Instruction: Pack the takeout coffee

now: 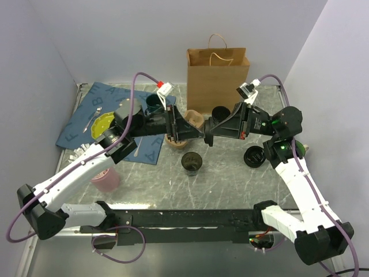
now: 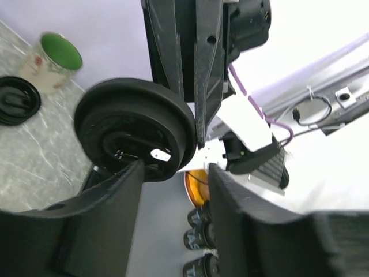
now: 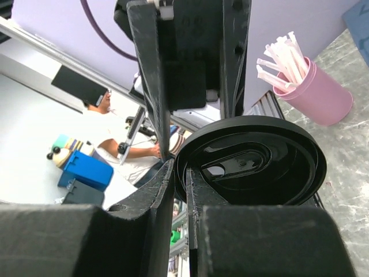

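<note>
The takeout coffee cup (image 1: 191, 163), black and without a lid, stands on the table behind the two grippers. Its round black lid (image 3: 253, 158) is held on edge in mid-air, and my right gripper (image 3: 180, 170) is shut on its rim. In the left wrist view the lid (image 2: 135, 130) hangs just beyond my left gripper (image 2: 176, 170). That gripper's jaws stand apart with a gap between them, and the lid's lower edge is at the tip of one finger (image 2: 109, 213). From above, the left gripper (image 1: 196, 133) and the right gripper (image 1: 209, 137) meet tip to tip.
A brown paper bag (image 1: 218, 78) stands upright at the back. A second black lid (image 1: 254, 156) lies on the table at the right. A pink cup of straws (image 1: 105, 179) is front left. A blue mat (image 1: 109, 95) carries a yellow plate (image 1: 104, 123), with a dark green mug (image 1: 154, 104) beside it.
</note>
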Tool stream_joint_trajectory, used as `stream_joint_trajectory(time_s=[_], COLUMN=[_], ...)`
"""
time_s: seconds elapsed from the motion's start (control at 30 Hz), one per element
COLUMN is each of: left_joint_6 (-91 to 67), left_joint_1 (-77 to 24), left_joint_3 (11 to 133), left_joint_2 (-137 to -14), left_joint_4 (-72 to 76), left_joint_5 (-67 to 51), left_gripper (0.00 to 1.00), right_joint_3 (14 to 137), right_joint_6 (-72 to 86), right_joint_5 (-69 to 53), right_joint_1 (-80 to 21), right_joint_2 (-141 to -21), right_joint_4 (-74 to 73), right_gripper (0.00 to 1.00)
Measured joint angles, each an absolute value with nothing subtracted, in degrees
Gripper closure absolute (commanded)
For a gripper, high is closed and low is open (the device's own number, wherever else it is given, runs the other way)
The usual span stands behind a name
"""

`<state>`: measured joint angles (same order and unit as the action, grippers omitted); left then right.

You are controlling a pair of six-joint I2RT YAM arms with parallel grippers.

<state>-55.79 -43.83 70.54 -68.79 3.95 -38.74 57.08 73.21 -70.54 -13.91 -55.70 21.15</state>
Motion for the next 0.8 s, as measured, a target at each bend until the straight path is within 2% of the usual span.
stream_joint_trajectory(time_s=[0.1,0.33,0.43,0.47,0.53,0.63,0.67,0.73,0.77,0.8], left_joint_6=[-55.61,-54.65,-54.33,-54.19,-54.06,-53.58,-53.32,-51.48,-50.46,-49.56], left_joint_1=[-44.99,-45.32,-45.30,-45.30,-45.28,-45.21,-45.25,-45.45,-45.45,-45.50], left_joint_3=[70.74,70.91,70.96,71.00,71.00,71.07,71.16,71.96,72.95,74.08], left_joint_2=[-70.08,-70.32,-70.32,-70.28,-70.06,-69.78,-69.78,-69.87,-70.04,-70.24], left_joint_4=[4.03,3.20,2.70,2.76,2.57,1.74,1.34,-2.63,-5.43,-8.19], left_joint_5=[-39.55,-39.53,-39.48,-39.59,-39.68,-39.57,-39.24,-37.65,-36.45,-35.03], left_gripper=[0.52,0.68,0.82,0.89,0.97,0.99,0.99,0.99,0.99,0.99], right_joint_3=[57.10,57.14,57.19,57.19,57.19,57.21,57.34,58.76,59.64,61.32], right_joint_6=[73.06,71.70,70.39,70.17,69.56,68.47,67.77,65.14,63.59,61.41], right_joint_5=[-69.52,-68.10,-66.70,-66.39,-65.63,-64.45,-63.96,-62.92,-62.17,-61.01], right_joint_1=[-14.55,-16.84,-17.58,-17.72,-17.96,-18.17,-18.39,-18.72,-18.72,-18.63], right_joint_2=[-55.88,-56.05,-55.83,-55.77,-55.61,-55.07,-54.92,-54.70,-54.68,-54.68], right_joint_4=[21.12,19.68,18.39,17.91,17.23,15.44,14.41,9.15,6.61,1.91], right_gripper=[0.83,0.83,0.83,0.82,0.77,0.60,0.50,0.41,0.30,0.25])
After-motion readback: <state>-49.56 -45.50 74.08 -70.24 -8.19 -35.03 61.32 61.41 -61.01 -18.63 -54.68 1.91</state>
